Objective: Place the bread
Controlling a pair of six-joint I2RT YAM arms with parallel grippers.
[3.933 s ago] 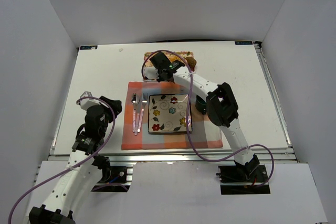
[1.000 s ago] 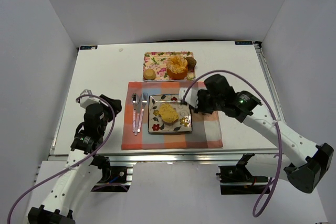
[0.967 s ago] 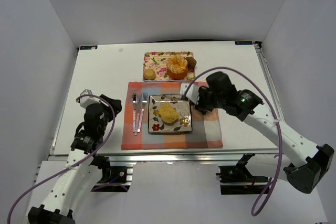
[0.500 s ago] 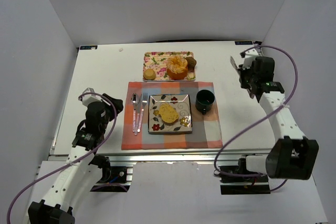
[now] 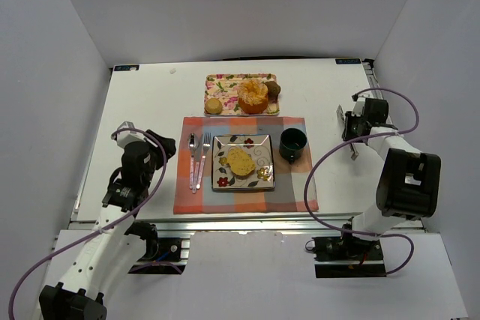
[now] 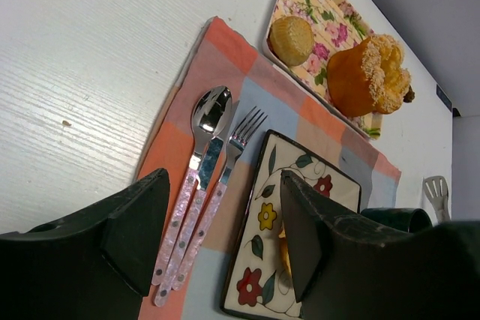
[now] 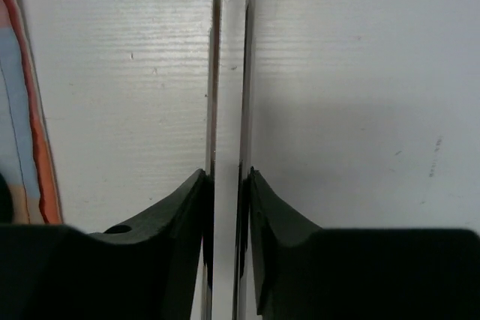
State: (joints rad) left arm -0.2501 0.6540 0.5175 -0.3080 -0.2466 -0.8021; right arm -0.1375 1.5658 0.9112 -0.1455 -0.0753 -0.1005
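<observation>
The bread (image 5: 239,161), golden-yellow and bumpy, lies on the flowered plate (image 5: 259,145) in the middle of the placemat, with no gripper touching it. In the left wrist view only a yellow sliver of the bread (image 6: 284,249) shows behind a finger. My right gripper (image 5: 351,122) is far to the right over bare table, and its jaws press on the two metal blades of a pair of tongs (image 7: 229,73). My left gripper (image 5: 162,145) hovers left of the placemat, open and empty (image 6: 225,179).
A flowered tray (image 5: 225,80) at the back holds a small tan bun (image 5: 214,106), an orange pastry (image 5: 253,95) and a dark muffin (image 5: 273,88). A dark green mug (image 5: 292,144) stands right of the plate. Spoon, knife and fork (image 5: 198,159) lie on the checked placemat (image 5: 292,192).
My right arm has pulled back from beside the plate to the table's right side with the tongs. The bread stays on the plate. The left arm has barely moved.
</observation>
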